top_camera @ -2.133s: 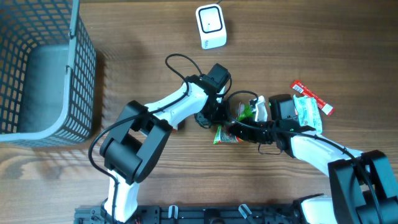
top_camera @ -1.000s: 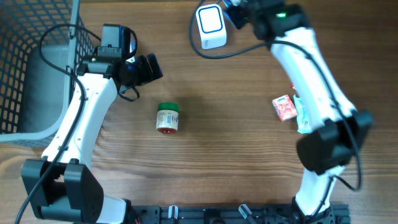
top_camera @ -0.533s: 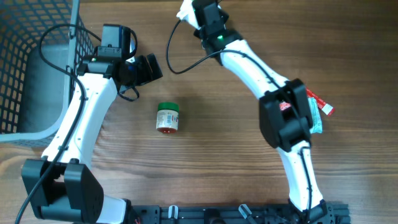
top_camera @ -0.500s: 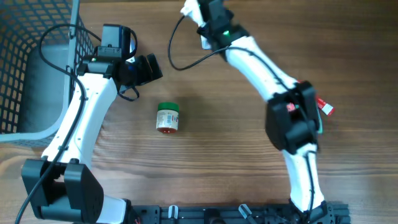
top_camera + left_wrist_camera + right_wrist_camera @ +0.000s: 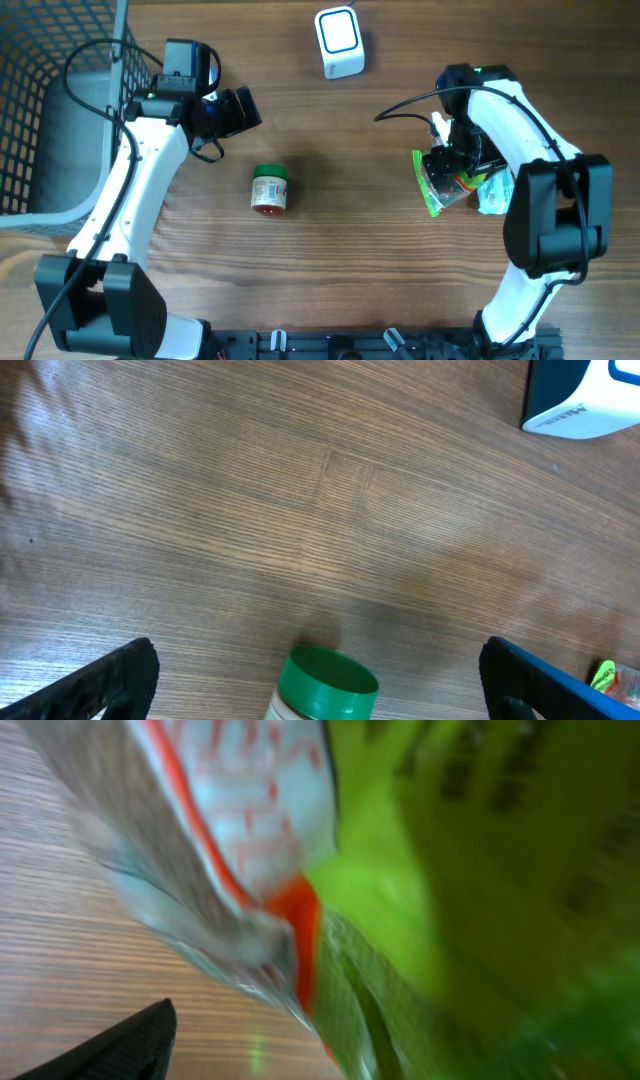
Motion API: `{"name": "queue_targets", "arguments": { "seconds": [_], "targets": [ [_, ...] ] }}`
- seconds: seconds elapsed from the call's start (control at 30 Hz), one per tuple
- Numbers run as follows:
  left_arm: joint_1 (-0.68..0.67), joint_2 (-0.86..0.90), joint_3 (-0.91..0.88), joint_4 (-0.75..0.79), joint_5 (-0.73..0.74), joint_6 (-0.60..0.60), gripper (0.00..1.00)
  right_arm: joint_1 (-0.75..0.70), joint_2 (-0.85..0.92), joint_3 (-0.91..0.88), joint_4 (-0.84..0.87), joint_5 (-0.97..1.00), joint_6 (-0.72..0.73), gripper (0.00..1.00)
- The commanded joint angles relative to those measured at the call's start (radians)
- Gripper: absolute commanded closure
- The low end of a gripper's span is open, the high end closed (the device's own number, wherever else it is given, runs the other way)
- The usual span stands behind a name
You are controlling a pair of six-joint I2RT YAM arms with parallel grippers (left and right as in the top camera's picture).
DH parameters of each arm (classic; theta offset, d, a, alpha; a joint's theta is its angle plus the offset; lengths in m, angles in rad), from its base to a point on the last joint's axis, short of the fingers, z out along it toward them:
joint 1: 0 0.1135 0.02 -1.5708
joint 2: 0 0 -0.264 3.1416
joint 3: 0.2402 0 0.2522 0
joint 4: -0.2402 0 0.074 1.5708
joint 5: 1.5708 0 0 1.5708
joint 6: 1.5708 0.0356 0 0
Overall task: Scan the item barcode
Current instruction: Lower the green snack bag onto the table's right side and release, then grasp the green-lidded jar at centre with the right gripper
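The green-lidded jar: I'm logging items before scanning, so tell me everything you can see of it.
The jar is small and cylindrical, with a green lid in place, a pale label whose print is too small to read, and red at its base end. It lies on its side on the wooden table, lid pointing to the far edge, left of centre. Only the table touches it; its material cannot be told.

Bright even light, soft faint shadows, green packet [image 5: 480,870] badly blurred, right wrist view
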Motion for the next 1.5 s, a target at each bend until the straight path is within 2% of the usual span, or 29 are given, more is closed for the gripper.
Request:
{"name": "queue_targets", "arguments": {
  "seconds": [0.0,0.03,0.1,0.13,0.23,0.3,0.4,0.47,0.53,0.6,0.63,0.83,1.07,1.13,1.17,1.23,1.37,1.47],
  "targets": [
    [0.002,0.002,-0.001,0.002,-0.006,0.008,0.0,-0.006,-0.029,0.156,-0.06,0.074,0.054,0.05],
    [0.002,0.002,-0.001,0.002,-0.006,0.008,0.0,-0.006,-0.035,0.208,-0.082,0.066,0.061,0.04],
    [0.002,0.002,-0.001,0.002,-0.006,0.008,0.0,-0.005,-0.045,0.298,-0.09,-0.075,0.06,0.04],
    [0.002,0.002,-0.001,0.002,-0.006,0.008,0.0,-0.002,-0.047,0.334,-0.079,-0.227,0.061,0.01],
    [0.002,0.002,-0.001,0.002,-0.006,0.008,0.0,0.01,-0.05,0.33,0.065,-0.795,0.086,0.0],
    [0.002,0.002,-0.001,0.002,-0.006,0.008,0.0,0.027,-0.05,0.295,0.145,-1.022,0.093,0.0],
    [0.002,0.002,-0.001,0.002,-0.006,0.008,0.0,0.108,-0.05,0.219,0.281,-0.9,0.277,0.01],
    [0.002,0.002,-0.001,0.002,-0.006,0.008,0.0,0.196,-0.05,0.136,0.441,-0.812,0.437,0.0],
    [0.002,0.002,-0.001,0.002,-0.006,0.008,0.0,0.33,-0.048,0.002,0.685,-0.782,0.647,0.0],
    [0.002,0.002,-0.001,0.002,-0.006,0.008,0.0,0.426,-0.048,-0.085,0.809,-0.657,0.788,0.05],
    [0.002,0.002,-0.001,0.002,-0.006,0.008,0.0,0.468,-0.046,-0.112,0.846,-0.607,0.815,0.05],
    [0.002,0.002,-0.001,0.002,-0.006,0.008,0.0,0.642,-0.037,-0.16,0.974,-0.357,0.891,0.05],
    [0.002,0.002,-0.001,0.002,-0.006,0.008,0.0,0.7,0.031,-0.16,1.042,-0.197,0.887,0.05],
    [0.002,0.002,-0.001,0.002,-0.006,0.008,0.0,0.703,0.046,-0.16,1.035,-0.217,0.887,0.12],
    [0.002,0.002,-0.001,0.002,-0.006,0.008,0.0,0.703,0.046,-0.16,1.017,-0.219,0.887,0.25],
    [0.002,0.002,-0.001,0.002,-0.006,0.008,0.0,0.702,0.045,-0.16,1.011,-0.232,0.887,0.41],
    [0.002,0.002,-0.001,0.002,-0.006,0.008,0.0,0.698,0.034,-0.16,1.001,-0.286,0.842,0.46],
    [0.002,0.002,-0.001,0.002,-0.006,0.008,0.0,0.658,-0.028,-0.16,0.904,-0.228,0.805,0.48]
  ]
}}
